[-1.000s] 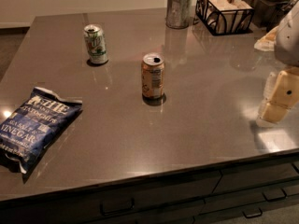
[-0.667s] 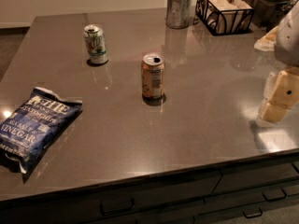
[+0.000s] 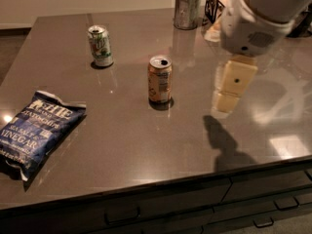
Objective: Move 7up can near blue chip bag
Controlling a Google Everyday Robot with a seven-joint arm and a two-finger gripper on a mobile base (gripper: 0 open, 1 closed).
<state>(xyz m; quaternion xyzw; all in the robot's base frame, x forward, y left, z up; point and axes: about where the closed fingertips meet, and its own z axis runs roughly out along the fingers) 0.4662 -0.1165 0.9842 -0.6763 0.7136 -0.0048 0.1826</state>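
— So, where does the reach start from?

— The gripper [image 3: 229, 94] hangs over the right side of the desk [image 3: 146, 150], under the white arm [image 3: 258, 18], well apart from all the objects. The 7up can [image 3: 100, 46] stands upright at the back left. The bag [image 3: 36, 130] lies flat at the front left edge. An orange can [image 3: 160, 79] stands near the middle, roughly between the gripper and the 7up can.

— What makes the approach a good one?

— As I judge it, the height. A sweep across at desk level would likely clip the orange can, so the arm should pass above it or behind it. It should then come straight down over the 7up can and take it around the middle of its body, below the rim.

— And the set-down?

— On bare desk just beside the bag, not on it. The crinkled foil looks like poor footing for a narrow can.

— Is the gripper open? Is it holding anything?

— Open or closed, I cannot tell, since it shows side-on only. Nothing is visible in it, and it touches neither can.
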